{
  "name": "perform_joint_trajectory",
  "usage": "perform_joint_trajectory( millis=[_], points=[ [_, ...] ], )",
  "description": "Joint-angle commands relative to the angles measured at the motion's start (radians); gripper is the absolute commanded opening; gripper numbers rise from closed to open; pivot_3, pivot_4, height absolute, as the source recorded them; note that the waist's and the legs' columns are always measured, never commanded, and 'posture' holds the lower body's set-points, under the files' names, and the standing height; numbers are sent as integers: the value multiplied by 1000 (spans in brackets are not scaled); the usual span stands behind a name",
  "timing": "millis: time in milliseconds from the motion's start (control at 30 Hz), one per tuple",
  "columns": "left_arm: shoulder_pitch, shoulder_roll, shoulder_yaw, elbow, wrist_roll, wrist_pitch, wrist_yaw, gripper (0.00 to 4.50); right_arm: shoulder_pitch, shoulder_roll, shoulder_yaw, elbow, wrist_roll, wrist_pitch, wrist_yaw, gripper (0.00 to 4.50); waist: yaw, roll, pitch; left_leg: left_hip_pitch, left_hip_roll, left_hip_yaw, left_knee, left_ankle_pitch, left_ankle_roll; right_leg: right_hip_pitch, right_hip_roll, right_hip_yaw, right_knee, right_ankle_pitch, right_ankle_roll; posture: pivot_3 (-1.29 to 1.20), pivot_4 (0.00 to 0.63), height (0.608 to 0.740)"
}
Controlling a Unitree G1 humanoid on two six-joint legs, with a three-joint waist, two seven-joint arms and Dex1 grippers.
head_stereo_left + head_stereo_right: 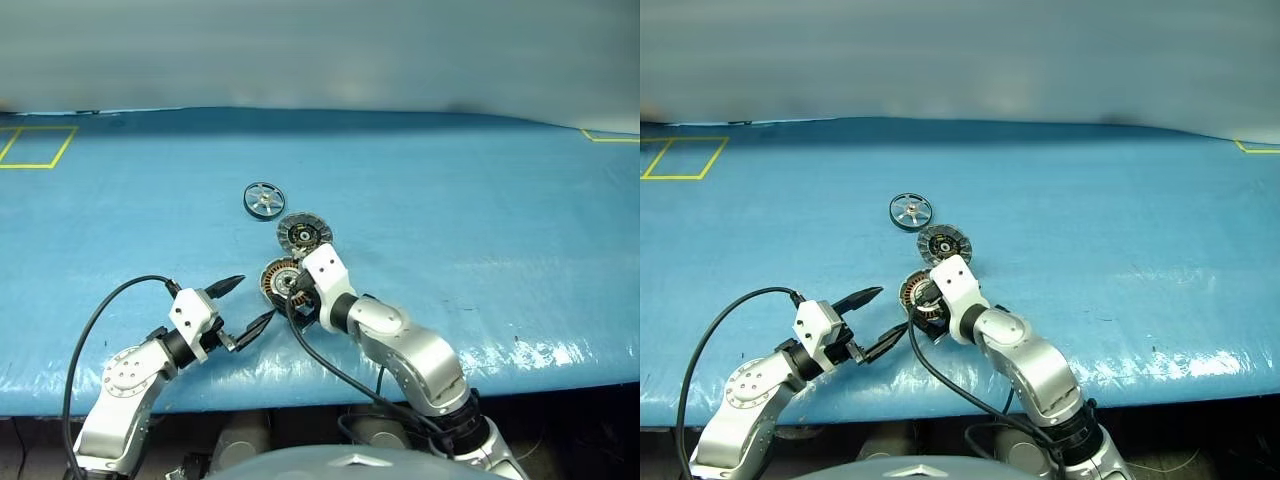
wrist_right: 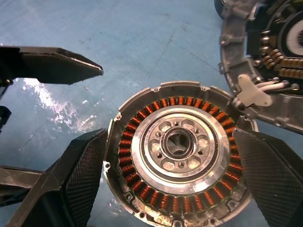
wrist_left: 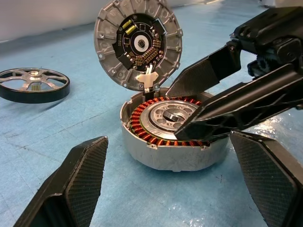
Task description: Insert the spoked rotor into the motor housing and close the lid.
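One spoked rotor [image 1: 264, 200], one motor housing [image 2: 179, 156], one open lid [image 3: 138, 43].

No readable text, brand, no. or label anywhere. Only signs were yellow line markings [image 1: 38, 146] at the far left corner of the blue table cover [image 1: 480, 220], and another yellow corner mark [image 1: 610, 136] at the far right edge. The lid [image 3: 138, 44] inner face carried a circuit board w/ small parts; any print there was perhaps too fine to read.
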Motion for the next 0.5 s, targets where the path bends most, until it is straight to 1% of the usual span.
perform_joint_trajectory(
  millis=[33,100,400,433,500],
  points=[
    [-6,1,-1,-4,1,-14,-1,4500,-6,19,-23,-75,34,34,-7,3819,-1,0,0,0,0,0,0,0,0,0,0,0,0,0,0,0,150,740],
    [-9,1,-2,-2,2,-14,-2,4500,-11,30,-29,-79,38,58,-22,3247,-1,0,0,0,0,0,0,0,0,0,0,0,0,0,0,0,150,740],
    [-3,-1,-1,-7,7,-14,2,4500,-92,117,-25,-17,9,190,-134,275,-3,0,0,0,0,0,-1,0,0,-1,0,0,0,0,0,0,150,740],
    [-1,-1,0,-8,7,-14,3,4500,-98,118,-21,-10,7,195,-138,27,-2,0,0,0,0,0,-1,0,0,-1,0,0,0,0,0,0,150,740],
    [4,-1,2,-11,8,-15,6,4500,-104,117,-11,5,2,201,-144,27,-2,0,0,0,0,0,-1,0,0,-1,0,0,0,0,0,0,150,740]
  ],
)
